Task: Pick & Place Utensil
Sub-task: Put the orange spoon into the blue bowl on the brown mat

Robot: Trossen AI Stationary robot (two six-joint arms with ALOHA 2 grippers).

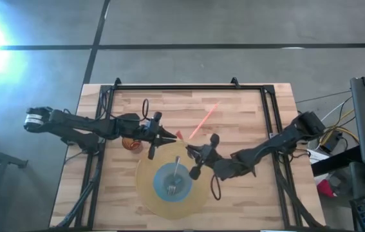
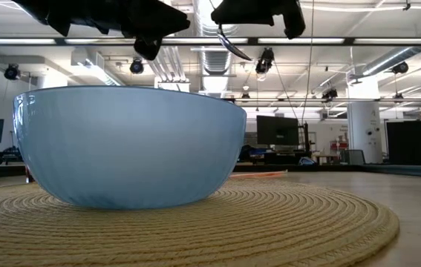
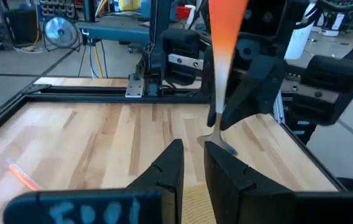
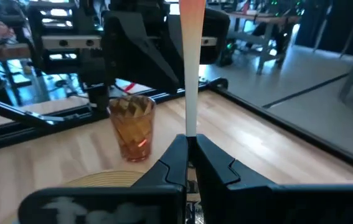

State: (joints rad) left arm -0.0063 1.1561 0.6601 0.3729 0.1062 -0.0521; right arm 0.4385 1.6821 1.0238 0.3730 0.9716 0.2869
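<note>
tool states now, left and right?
Left tool: slightly open, holding nothing.
Right tool: shut on the orange-handled utensil.

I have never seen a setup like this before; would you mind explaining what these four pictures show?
This is a robot with two dark arms working at a wooden table. One picture looks straight down from above, one looks level across the tabletop, and the other two come from small cameras on each arm's wrist, looking past that arm's own fingers.

On the table lies a round woven mat with a blue bowl on it; a fork rests in the bowl. An amber cup stands beside the mat.

The right gripper is shut on an orange-handled utensil, holding it upright above the mat. The left gripper hovers near the cup, its fingers slightly apart and empty.
</note>
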